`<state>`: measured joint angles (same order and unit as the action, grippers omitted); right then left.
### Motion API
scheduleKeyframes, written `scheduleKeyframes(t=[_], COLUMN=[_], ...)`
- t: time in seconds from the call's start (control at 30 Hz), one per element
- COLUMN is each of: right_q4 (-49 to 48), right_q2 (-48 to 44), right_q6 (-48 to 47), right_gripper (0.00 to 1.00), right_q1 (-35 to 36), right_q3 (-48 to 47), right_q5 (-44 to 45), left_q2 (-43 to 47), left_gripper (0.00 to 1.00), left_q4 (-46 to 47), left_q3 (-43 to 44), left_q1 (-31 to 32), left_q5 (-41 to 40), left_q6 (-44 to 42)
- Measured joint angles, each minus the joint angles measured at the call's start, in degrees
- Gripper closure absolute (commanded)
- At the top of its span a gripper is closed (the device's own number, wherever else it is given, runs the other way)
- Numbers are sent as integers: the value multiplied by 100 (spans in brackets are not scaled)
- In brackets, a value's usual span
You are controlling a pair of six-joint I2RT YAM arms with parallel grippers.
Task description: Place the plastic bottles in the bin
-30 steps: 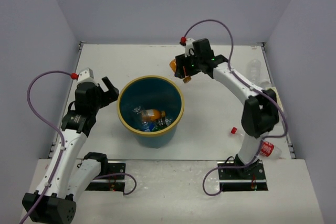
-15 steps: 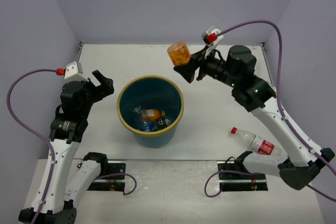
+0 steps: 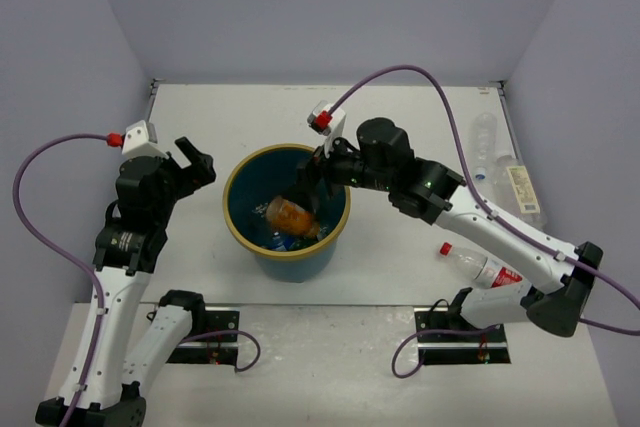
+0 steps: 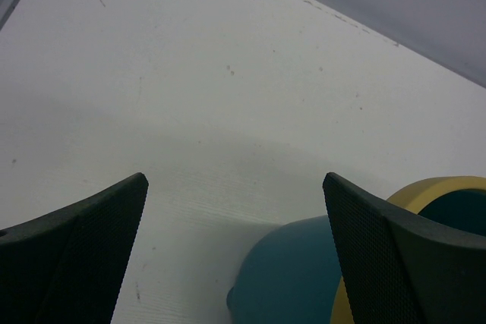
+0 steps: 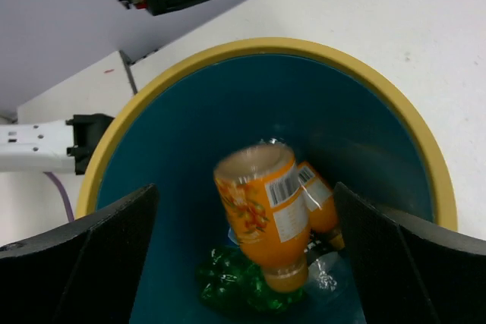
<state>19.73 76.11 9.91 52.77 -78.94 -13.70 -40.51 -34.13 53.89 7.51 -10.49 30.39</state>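
Observation:
The bin (image 3: 233,190), teal with a tan rim, stands mid-table. My right gripper (image 3: 308,185) hangs open over its mouth. Below the spread fingers an orange-label bottle (image 5: 269,210) is blurred and neck-down inside the bin (image 5: 250,45), touching neither finger; in the top view this bottle (image 3: 290,214) shows inside the rim. Under it lie a second orange bottle (image 5: 323,204) and a crumpled green one (image 5: 228,287). My left gripper (image 3: 195,162) stands open and empty to the left of the bin; its wrist view shows the left gripper (image 4: 234,178) above the bin's outer wall (image 4: 304,278).
A red-capped bottle with a red label (image 3: 485,269) lies on the table under my right arm. Two more clear bottles (image 3: 485,135) (image 3: 520,187) lie along the right edge. Grey walls close in the table on three sides.
My right gripper moved from just behind and right of the bin to over it and opened, letting go of the orange bottle, which now drops inside. The left arm rose slightly, then held still.

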Motion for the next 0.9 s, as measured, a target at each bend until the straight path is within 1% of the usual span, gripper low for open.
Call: scheduleKeyframes(t=[0.2,0.3,0.37,0.43,0.53,0.6,0.67,0.73,0.8,0.9], right_q4=[38,42,34,67,160,341,398,480,574,628], right_q2=[-241,-686,-1091,-1541,-2028,-2142,-2093,-1917,-1530,-548], right_q6=[251,484,732,969,1218,1327,1386,1409,1410,1388], right_gripper=[1,1,1,1,1,1,1,1,1,1], right_q1=[-24,-81,-406,-1204,-2701,-3611,-4225,-4732,-5250,-5988], right_q3=[18,194,401,668,1032,1113,1116,1100,971,595], right_q5=[1024,1614,1828,1887,2017,1998,1881,1679,1414,1171], left_q2=[105,156,190,211,211,197,195,196,199,207], left_gripper=[0,0,0,0,0,0,0,0,0,0], left_q4=[4,5,17,16,9,11,11,11,13,11], left_q3=[-15,-46,-89,-156,-232,-255,-276,-290,-291,-291], left_q1=[0,0,0,0,0,0,0,0,0,0], left_q5=[-5,-4,-2,1,3,5,5,-1,-8,-33], left_q6=[2,2,2,2,2,2,2,4,2,2])
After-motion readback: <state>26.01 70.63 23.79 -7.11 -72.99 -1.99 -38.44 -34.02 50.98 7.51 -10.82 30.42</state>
